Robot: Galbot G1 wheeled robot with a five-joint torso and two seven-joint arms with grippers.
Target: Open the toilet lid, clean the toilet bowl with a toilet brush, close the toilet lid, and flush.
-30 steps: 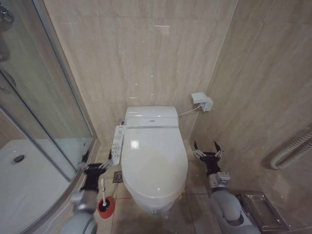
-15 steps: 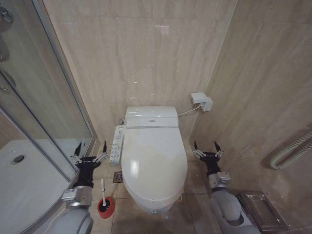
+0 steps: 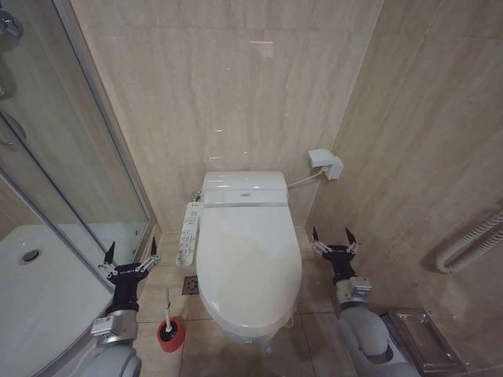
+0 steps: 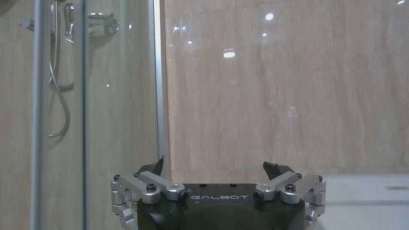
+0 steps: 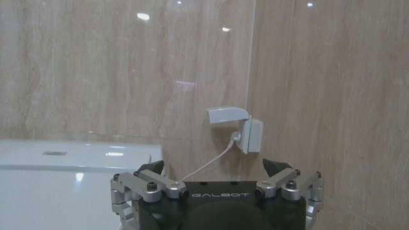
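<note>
The toilet lid [image 3: 248, 259] is down, a glossy white oval covering the toilet bowl [image 3: 245, 333], of which only the lower front shows. The toilet brush [image 3: 167, 301] stands upright in its red holder cup [image 3: 170, 334] on the floor left of the toilet. My left gripper [image 3: 129, 254] is open, raised just left of the brush and beside the shower door, holding nothing. It points at the wall in the left wrist view [image 4: 217, 166]. On the other side of the toilet my right gripper [image 3: 331, 239] is open and empty, and in its wrist view [image 5: 214, 166] it faces the wall socket.
A long white control panel [image 3: 188, 232] runs along the toilet's left side. The glass shower enclosure [image 3: 71, 181] and its tray [image 3: 39, 298] close off the left. A wall socket [image 3: 326, 163] with a cable, a grey hose [image 3: 471, 239] and a metal floor tray [image 3: 424, 342] are on the right.
My left arm has drawn away from the toilet, moving left toward the shower door. The right arm, lid and brush have not moved.
</note>
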